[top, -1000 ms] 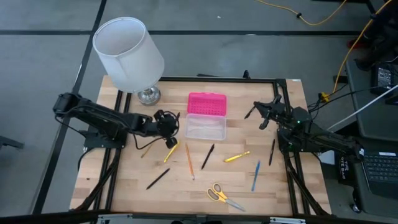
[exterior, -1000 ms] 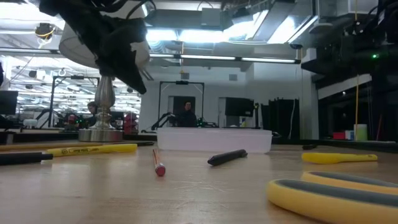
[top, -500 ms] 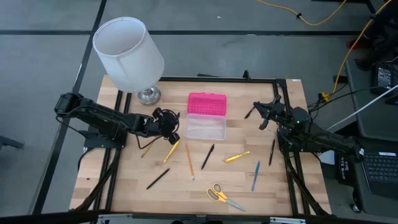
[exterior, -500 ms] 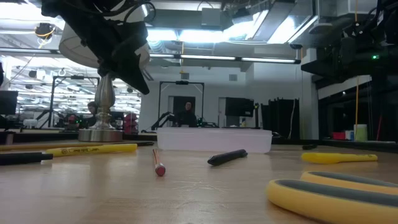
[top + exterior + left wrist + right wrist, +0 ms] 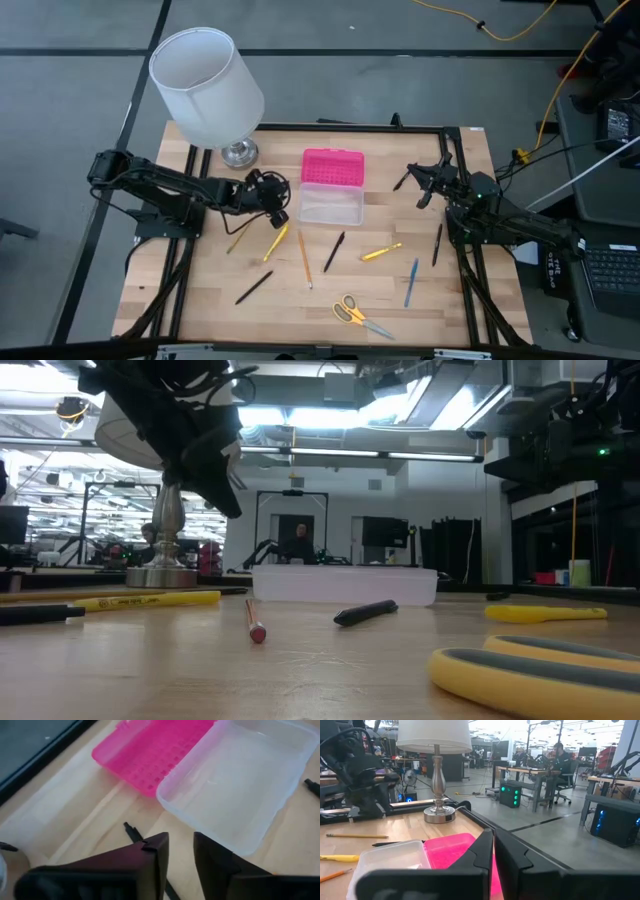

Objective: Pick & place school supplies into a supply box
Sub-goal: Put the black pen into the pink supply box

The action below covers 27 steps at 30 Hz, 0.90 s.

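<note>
The supply box stands open at the table's far middle, its clear tray in front of its pink lid. My left gripper hovers above the table just left of the tray, slanting down, open, with bare wood showing between its fingers. A black pen lies under them; I cannot tell whether it touches them. Loose supplies lie on the table: a yellow pen, an orange pencil, a black pen, a blue pen and scissors. My right gripper waits shut at the far right.
A lamp with a white shade stands on its metal base at the far left corner, close behind my left arm. More pens lie at the right and near left. A black frame edges the table.
My left arm has swung slightly toward the table's far edge, which has brought its gripper a little closer to the tray's left side. The pens, the scissors and the box lie as they did.
</note>
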{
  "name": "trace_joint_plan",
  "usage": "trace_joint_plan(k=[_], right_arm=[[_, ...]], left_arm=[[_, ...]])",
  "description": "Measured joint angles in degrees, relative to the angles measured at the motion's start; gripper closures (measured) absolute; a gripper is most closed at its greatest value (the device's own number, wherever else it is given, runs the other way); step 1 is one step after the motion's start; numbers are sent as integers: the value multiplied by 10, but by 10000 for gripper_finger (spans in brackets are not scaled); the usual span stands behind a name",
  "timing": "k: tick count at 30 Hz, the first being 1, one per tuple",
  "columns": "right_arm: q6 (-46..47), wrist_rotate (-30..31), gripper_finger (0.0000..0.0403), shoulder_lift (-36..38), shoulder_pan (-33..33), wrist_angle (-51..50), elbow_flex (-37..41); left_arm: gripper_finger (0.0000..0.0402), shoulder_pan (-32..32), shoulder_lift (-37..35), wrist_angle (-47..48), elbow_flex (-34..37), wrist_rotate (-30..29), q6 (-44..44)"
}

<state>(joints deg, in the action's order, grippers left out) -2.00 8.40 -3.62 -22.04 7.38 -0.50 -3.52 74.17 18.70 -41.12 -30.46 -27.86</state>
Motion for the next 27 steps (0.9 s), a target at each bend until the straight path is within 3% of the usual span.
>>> trace_joint_plan(k=[8, 14, 18, 23, 27], right_arm=[[2, 0, 379, 0, 0, 0, 0], [3, 0, 379, 0, 0, 0, 0], [3, 0, 379, 0, 0, 0, 0], [4, 0, 379, 0, 0, 0, 0], [4, 0, 379, 0, 0, 0, 0]], left_arm=[[266, -2, 0, 13, 0, -3, 2], [261, -2, 0, 13, 0, 19, 42], [263, 6, -1, 4, 0, 23, -20], [260, 36, 0, 45, -17, 90, -70], [260, 53, 11, 89, -42, 100, -110]])
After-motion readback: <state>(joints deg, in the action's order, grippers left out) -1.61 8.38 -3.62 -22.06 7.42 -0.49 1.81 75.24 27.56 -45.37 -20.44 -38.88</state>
